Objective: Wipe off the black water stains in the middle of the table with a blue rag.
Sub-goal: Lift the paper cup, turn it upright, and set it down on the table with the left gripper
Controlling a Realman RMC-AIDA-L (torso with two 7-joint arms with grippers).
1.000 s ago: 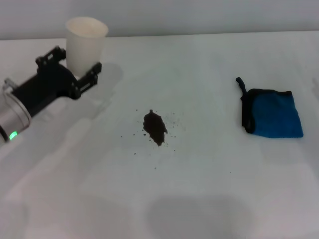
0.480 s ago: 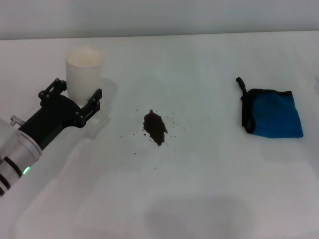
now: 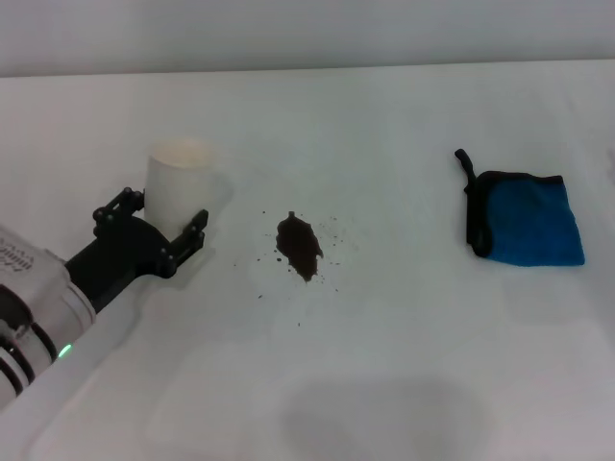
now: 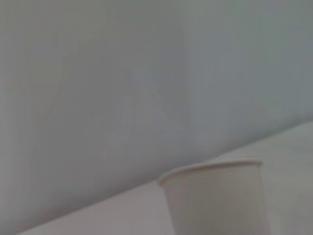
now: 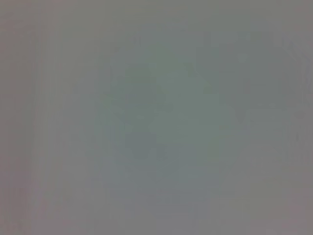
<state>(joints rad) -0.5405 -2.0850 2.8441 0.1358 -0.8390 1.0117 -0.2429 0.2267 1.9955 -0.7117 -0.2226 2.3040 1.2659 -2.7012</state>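
My left end effector [image 3: 165,233] sits at about 9 o'clock on the counter [image 3: 384,365], fingers spread on either side of the white paper cup [image 3: 179,181]; whether they press it or just flank it I cannot tell. The left wrist view shows the cup [image 4: 217,198] upright and close in front, with no fingers in view. The stain [image 3: 299,246], a dark blotch with scattered specks, lies mid-counter, at about 3 o'clock from my left end effector and near it but not touching. The blue rag [image 3: 527,219] lies flat at about 3 o'clock on the counter, well apart from the stain and on the far side of it from my left end effector, black edging and loop toward the stain, long axis roughly 9-to-3. My right end effector is not in the head view and its wrist view shows only blank grey, so I cannot say where it is or how it stands. Judgement: no wiping has begun, since the rag is untouched and the stain whole. The coming move turns on the rag being on the right side, so the right arm is probably nearer; the left would have to cross over the stain. Risk: the cup tipping near the stain.
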